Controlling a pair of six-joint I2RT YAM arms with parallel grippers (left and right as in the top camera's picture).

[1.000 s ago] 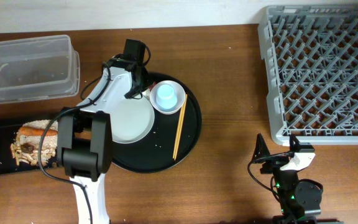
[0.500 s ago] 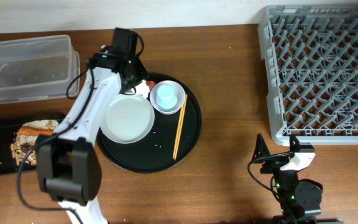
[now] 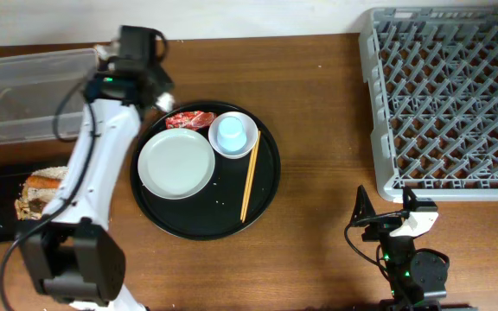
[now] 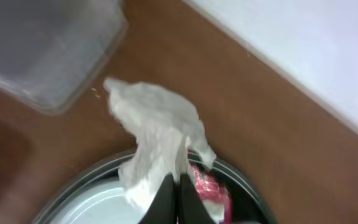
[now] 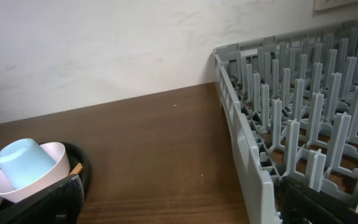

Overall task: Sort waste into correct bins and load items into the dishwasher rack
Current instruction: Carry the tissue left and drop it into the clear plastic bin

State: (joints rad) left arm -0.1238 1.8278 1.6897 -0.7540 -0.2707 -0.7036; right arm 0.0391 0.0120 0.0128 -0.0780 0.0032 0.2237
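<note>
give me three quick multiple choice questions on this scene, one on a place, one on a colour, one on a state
1. Where is the light blue cup?
A. in the white bowl
B. in the dishwasher rack
C. on the white plate

2. What colour is the wrapper on the round black tray?
A. green
B. yellow
C. red

3. What state is the left pincer in?
A. open
B. shut on the white napkin
C. shut on nothing

Answers:
1. A, the overhead view shows the cup inside the bowl.
2. C, it shows red beside the bowl.
3. B, the left wrist view shows the napkin pinched between the fingers.
</note>
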